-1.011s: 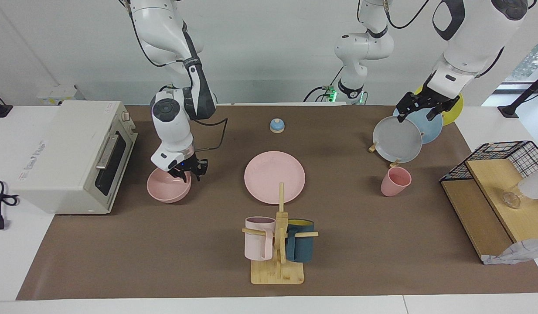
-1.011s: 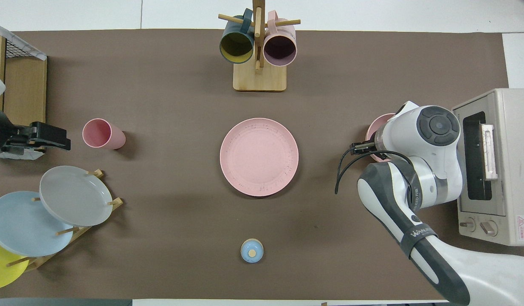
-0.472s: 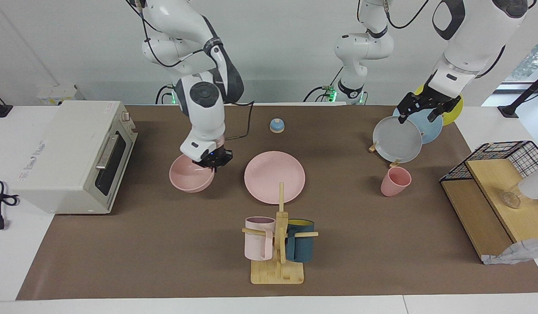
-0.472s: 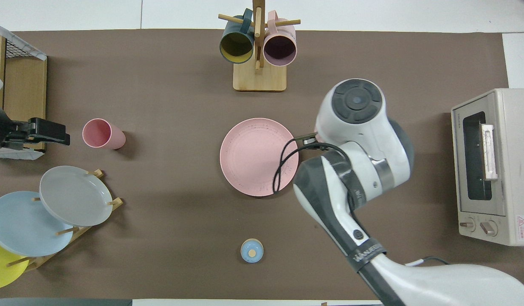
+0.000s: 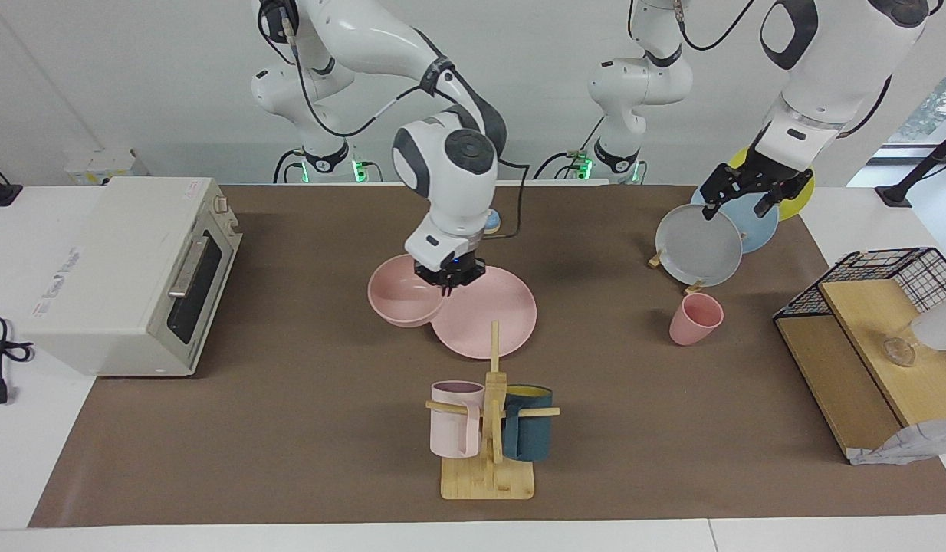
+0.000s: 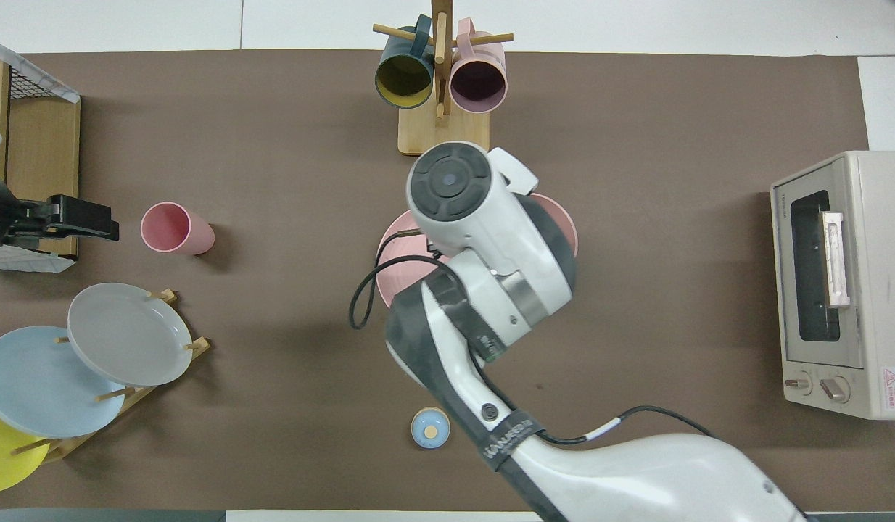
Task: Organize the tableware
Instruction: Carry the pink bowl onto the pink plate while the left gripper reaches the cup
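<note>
The brown surface [image 5: 289, 445] carries a toaster oven [image 5: 120, 276] at the right arm's end. At the middle lies the pink plate [image 5: 496, 318]. The right end effector [image 5: 447, 277] is clamped on the rim of the pink bowl [image 5: 400, 295], holding it in the air over the plate's edge toward the oven. The left end effector [image 5: 753, 190] waits, fingers spread, high over the pink cup. The pink cup [image 5: 695, 318] stands near the plate rack, farther from the robots.

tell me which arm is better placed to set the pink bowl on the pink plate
Right: the right gripper is shut on the pink bowl's rim at the pink plate's edge. The left gripper waits open high over the pink cup.
</note>
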